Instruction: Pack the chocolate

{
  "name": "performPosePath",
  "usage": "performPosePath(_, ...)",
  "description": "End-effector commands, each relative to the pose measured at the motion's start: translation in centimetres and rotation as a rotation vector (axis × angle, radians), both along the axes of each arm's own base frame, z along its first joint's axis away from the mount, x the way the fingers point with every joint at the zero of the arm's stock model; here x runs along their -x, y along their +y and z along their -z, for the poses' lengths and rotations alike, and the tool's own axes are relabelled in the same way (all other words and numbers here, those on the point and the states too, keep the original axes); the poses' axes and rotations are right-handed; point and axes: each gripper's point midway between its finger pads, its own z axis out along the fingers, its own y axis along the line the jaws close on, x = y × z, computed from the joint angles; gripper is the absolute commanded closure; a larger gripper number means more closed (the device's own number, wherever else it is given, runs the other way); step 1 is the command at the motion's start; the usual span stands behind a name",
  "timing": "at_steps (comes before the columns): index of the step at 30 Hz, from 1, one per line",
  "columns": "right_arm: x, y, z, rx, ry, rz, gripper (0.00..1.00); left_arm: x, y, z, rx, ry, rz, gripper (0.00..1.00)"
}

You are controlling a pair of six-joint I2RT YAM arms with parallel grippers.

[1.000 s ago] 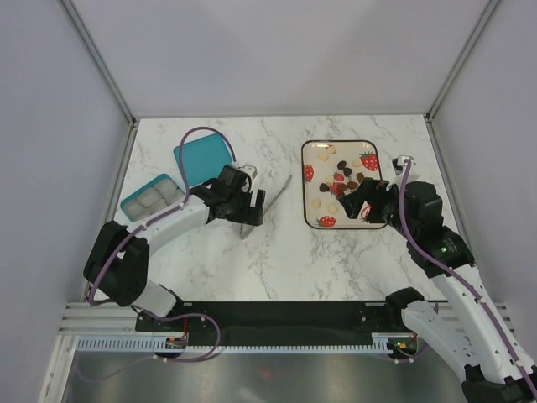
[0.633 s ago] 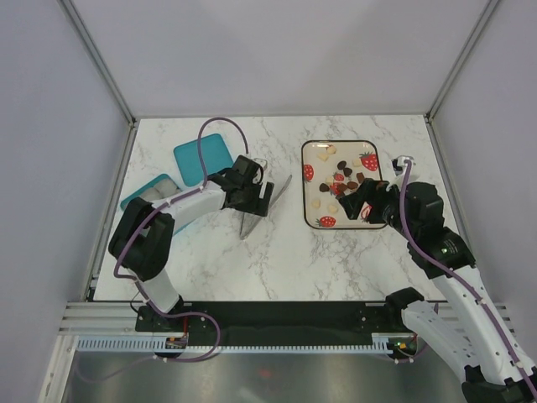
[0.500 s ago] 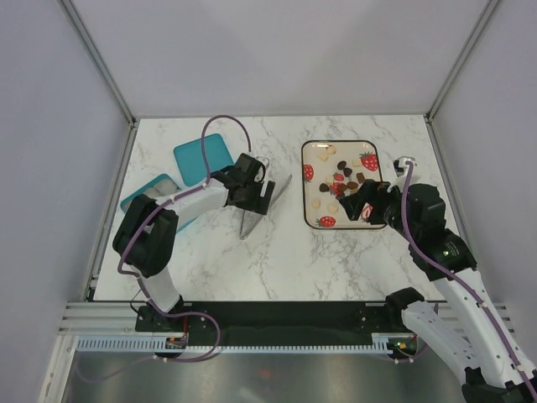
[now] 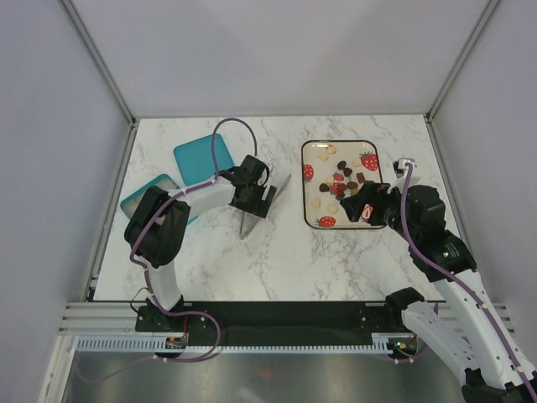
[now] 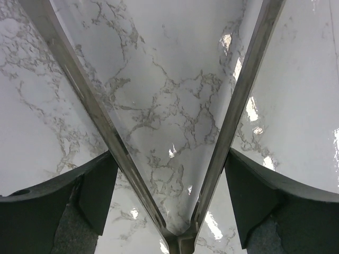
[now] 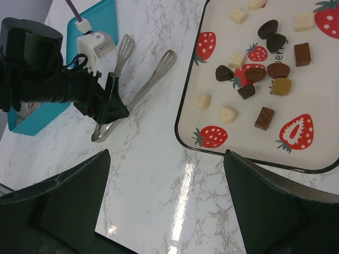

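Note:
The chocolate, dark brown, mid brown and cream pieces, lies scattered on a white tray with red strawberry prints; it also shows in the right wrist view. Silver tongs lie on the marble left of the tray. My left gripper is open and low over the tongs' hinged end. In the left wrist view the two tong arms run between its fingers, and the gripper is not closed on them. My right gripper is open and empty, above the tray's near side.
A teal container with pale contents stands at the far left, partly behind my left arm. Its teal lid lies beside it, behind the tongs. Grey walls enclose the marble table on three sides.
My left arm has swung right and forward, bringing its open gripper down over the tongs' hinged end. My right gripper has barely moved. The tongs and the chocolate lie as before.

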Motion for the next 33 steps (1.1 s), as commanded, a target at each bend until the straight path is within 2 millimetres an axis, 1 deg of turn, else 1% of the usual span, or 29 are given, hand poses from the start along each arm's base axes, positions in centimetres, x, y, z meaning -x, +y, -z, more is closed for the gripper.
performPosePath(1,-0.3,-0.2,-0.4,0.013,-0.034,0.006,0.04,-0.6,-0.2,0.1,-0.019,-0.012,0.042,0.13)
performPosePath(6,-0.4,-0.3,-0.3,0.02,-0.033,0.012,0.04,-0.3,0.0,0.9,-0.045,-0.003,0.027,0.17)
performPosePath(10,-0.4,-0.4,-0.2,0.021,-0.031,0.018,0.04,0.1,0.0,1.0,-0.054,-0.003,0.015,0.2)
performPosePath(15,-0.4,-0.5,0.0,0.023,-0.03,0.024,0.04,0.2,0.6,1.5,-0.08,-0.002,0.0,0.23)
performPosePath(19,-0.3,-0.6,-0.2,0.018,-0.034,0.03,0.04,0.3,0.8,1.2,-0.091,-0.005,-0.01,0.27)
performPosePath(22,-0.3,-0.6,-0.3,0.012,-0.037,0.032,0.05,0.5,0.9,-0.1,-0.09,-0.019,-0.013,0.29)
performPosePath(23,-0.2,-0.5,-0.3,0.008,-0.034,0.031,0.05,0.4,0.7,-1.2,-0.079,-0.036,-0.015,0.3)
performPosePath(25,-0.1,-0.5,-0.5,0.004,-0.035,0.028,0.05,0.7,0.6,-2.4,-0.07,-0.048,-0.009,0.32)
performPosePath(26,0.0,-0.4,-0.6,-0.003,-0.034,0.024,0.05,1.0,0.6,-3.8,-0.056,-0.063,-0.007,0.32)
performPosePath(28,0.2,-0.3,-0.8,-0.013,-0.032,0.022,0.05,1.6,0.3,-5.1,-0.031,-0.067,0.003,0.34)
performPosePath(29,0.3,-0.3,-0.7,-0.016,-0.025,0.02,0.05,2.0,0.3,-6.3,-0.01,-0.075,0.001,0.35)
performPosePath(31,0.6,-0.2,-0.4,-0.019,-0.014,0.013,0.05,2.9,0.1,-7.4,0.016,-0.073,0.014,0.36)
performPosePath(32,0.8,-0.1,-0.2,-0.019,-0.009,0.002,0.06,3.5,0.3,-7.7,0.014,-0.06,0.012,0.37)
performPosePath(33,0.8,-0.1,-0.1,-0.016,-0.004,0.002,0.06,3.9,0.2,-8.8,0.034,-0.076,0.016,0.37)
